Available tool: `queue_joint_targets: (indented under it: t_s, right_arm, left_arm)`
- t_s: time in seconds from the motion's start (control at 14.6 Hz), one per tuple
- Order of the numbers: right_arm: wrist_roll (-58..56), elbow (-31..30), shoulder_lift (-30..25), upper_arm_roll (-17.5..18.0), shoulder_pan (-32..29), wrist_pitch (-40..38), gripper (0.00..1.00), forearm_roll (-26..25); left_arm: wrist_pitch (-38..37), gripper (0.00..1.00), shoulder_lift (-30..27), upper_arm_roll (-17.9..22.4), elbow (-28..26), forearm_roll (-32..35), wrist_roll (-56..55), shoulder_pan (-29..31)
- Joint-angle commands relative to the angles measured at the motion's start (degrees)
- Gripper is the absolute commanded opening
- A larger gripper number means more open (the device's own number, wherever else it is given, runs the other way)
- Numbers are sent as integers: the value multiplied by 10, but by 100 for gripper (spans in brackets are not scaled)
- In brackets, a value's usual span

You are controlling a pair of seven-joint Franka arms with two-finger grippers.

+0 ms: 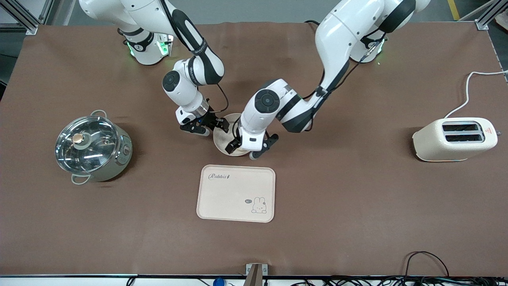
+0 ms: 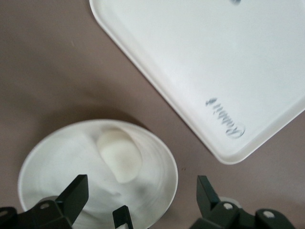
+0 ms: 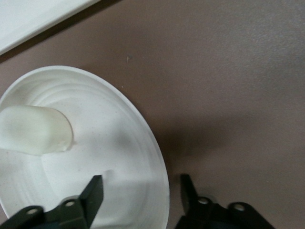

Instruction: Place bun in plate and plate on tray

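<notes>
We see the bun (image 2: 119, 155), a smooth pale rounded lump, lying in the plate (image 2: 157, 162), a shallow cream dish with faint rings and a raised rim. The plate sits on the brown matte counter (image 1: 337, 198), just farther from the front camera than the tray (image 1: 222, 198), a rounded rectangle with script lettering. The left end effector (image 1: 251, 150) hangs over the plate's rim, fingers spread, empty. The right end effector (image 1: 206, 128) straddles the rim, fingers apart around it. Both arms hide much of the plate. A lidded steel pot (image 1: 92, 146) and ribbed cream toaster (image 1: 454, 139) stand well apart
</notes>
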Motion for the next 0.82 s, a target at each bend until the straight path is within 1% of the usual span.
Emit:
queue_joint_targets:
  t_s: [0.0, 0.07, 0.14, 0.27, 0.41, 0.61, 0.75]
  right_arm:
    - [-12, 6, 2, -2, 5, 7, 10, 18]
    - [-12, 6, 2, -2, 5, 7, 2, 18]
    - [-12, 6, 2, -3, 4, 7, 0, 18]
    - [-12, 8, 1, -2, 4, 7, 0, 18]
    - [-11, 8, -7, -1, -1, 6, 0, 19]
    - [-11, 7, -43, 0, -9, 1, 0, 21]
    - [-12, 8, -61, 0, -11, -2, 0, 40]
  left_arm:
    - [-88, 100, -57, 6, 15, 23, 27, 49]
    - [-125, 100, -75, 7, 22, 31, 45, 66]
    - [-158, 100, -88, 6, 27, 35, 82, 88]
    - [-201, 100, -130, 5, 27, 34, 186, 143]
    - [-228, 100, -163, 4, 27, 32, 262, 194]
    - [-287, 100, -213, 7, 27, 38, 390, 252]
    - [-319, 100, -243, 6, 26, 39, 491, 300]
